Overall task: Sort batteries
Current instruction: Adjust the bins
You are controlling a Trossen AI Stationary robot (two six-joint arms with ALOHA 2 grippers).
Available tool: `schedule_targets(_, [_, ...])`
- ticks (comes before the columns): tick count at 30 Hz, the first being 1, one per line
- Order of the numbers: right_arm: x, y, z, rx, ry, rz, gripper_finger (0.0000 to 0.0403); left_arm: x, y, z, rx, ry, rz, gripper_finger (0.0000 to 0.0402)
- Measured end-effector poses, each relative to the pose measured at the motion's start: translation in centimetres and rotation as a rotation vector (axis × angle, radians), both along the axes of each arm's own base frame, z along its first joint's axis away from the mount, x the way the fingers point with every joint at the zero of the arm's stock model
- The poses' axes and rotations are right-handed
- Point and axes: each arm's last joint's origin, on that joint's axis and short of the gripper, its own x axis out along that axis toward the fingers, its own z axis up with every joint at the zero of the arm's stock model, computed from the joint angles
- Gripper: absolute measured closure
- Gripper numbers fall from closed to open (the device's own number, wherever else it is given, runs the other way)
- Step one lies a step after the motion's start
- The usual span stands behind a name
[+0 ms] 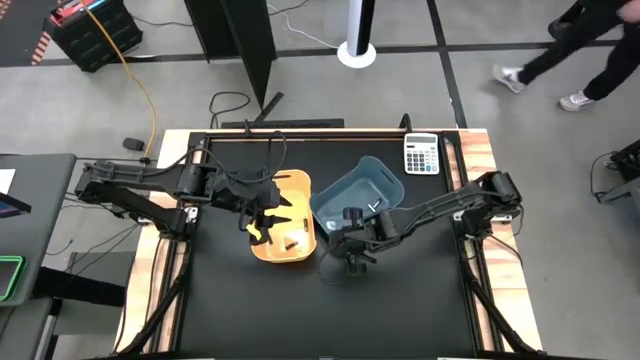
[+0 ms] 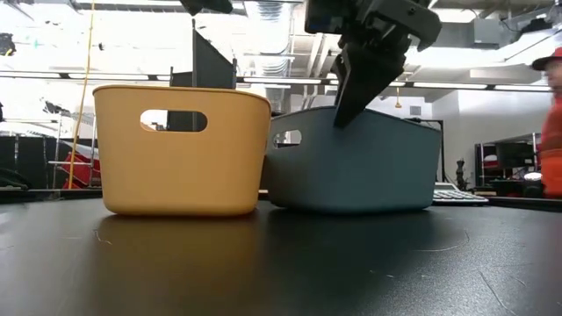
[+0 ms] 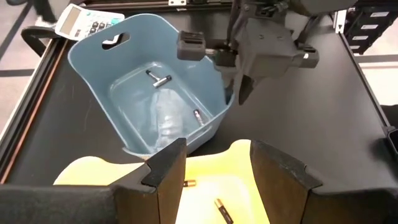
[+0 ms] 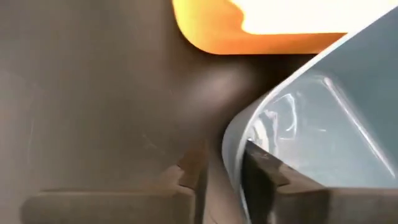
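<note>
— Where are the batteries right now?

— Split between the two tubs. In the blue bin (image 3: 134,68) I can see a pale, silvery battery (image 3: 158,78) lying on the glossy floor, and a darker slim one (image 3: 198,116) nearer the wall. In the yellow bin (image 1: 296,185) there are two dark batteries (image 3: 224,210) on the bottom, tiny cylinders next to those big moulded tubs.

— What are the tubs like?

— Smooth plastic, rounded corners, walls flaring outward, each with an oval handle slot. They stand side by side on the matte black table (image 2: 263,263), touching or nearly so. The blue one sits turned at an angle to the yellow one.

— And the arms?

— The right gripper (image 4: 221,171) is at the blue bin's near corner, its two dark fingers straddling the thin rim, one inside and one outside, closed down to a narrow gap on that wall. The left gripper (image 3: 214,171) hangs above the yellow bin with its blocky fingers spread wide and nothing between them.

— Anything else about?

— A grey-white calculator (image 1: 421,154) lies flat on the table's far edge behind the blue bin, and a person (image 1: 570,50) is walking past on the concrete floor beyond the table.
</note>
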Motion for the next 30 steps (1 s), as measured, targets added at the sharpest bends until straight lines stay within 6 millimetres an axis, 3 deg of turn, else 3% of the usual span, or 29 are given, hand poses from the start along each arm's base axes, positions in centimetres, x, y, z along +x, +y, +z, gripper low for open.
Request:
schedule_targets(8, [-0.5,1.1,-0.1,0.026,0.039,0.068,0.0375,0.0,0.0,0.0,0.001,0.000,0.001,0.0229])
schedule_targets(12, [-1.2,2.5,-0.1,0.016,0.074,0.157,0.0392,0.0,0.0,0.0,0.001,0.000,0.002,0.0229])
schedule_targets(20, [-2.9,5.4,0.9,0.056,0.183,0.262,0.0375,0.0,0.0,0.0,0.001,0.000,0.002,0.0229])
schedule_targets(26, [-3.6,6.8,1.9,0.080,0.204,0.215,0.0357,0.0,0.0,0.0,-0.001,-0.001,0.003,0.0229])
schedule_targets(30, [-3.6,7.4,2.5,0.056,0.162,0.173,0.0323,0.0,0.0,0.0,-0.001,-0.001,0.003,0.0229])
